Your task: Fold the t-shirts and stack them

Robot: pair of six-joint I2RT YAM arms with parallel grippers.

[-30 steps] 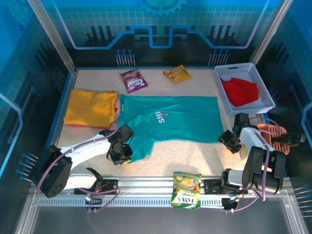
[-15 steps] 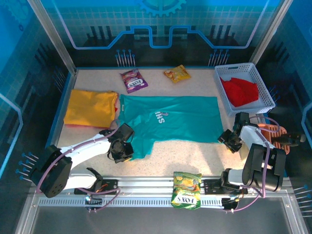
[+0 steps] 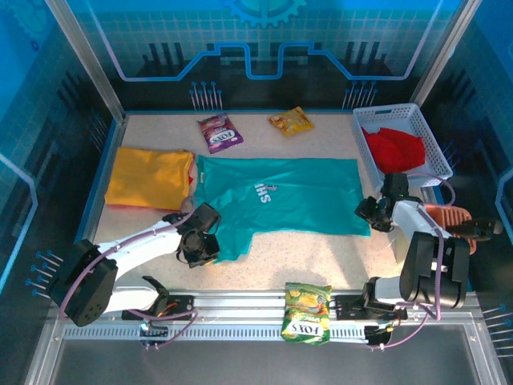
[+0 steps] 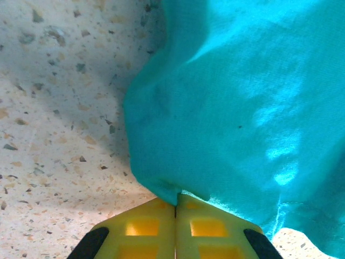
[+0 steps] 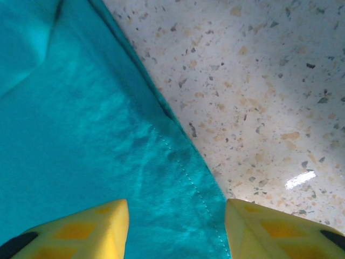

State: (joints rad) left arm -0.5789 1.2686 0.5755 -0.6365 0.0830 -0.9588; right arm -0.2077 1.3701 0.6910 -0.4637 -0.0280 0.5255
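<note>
Three shirts and three snack packets: the left end effector clamps the teal shirt, while the right end effector stands open astride its hem.

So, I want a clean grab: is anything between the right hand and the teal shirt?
Nothing visible. The open right hand straddles the teal shirt at its hem, with bare table beside it.
</note>
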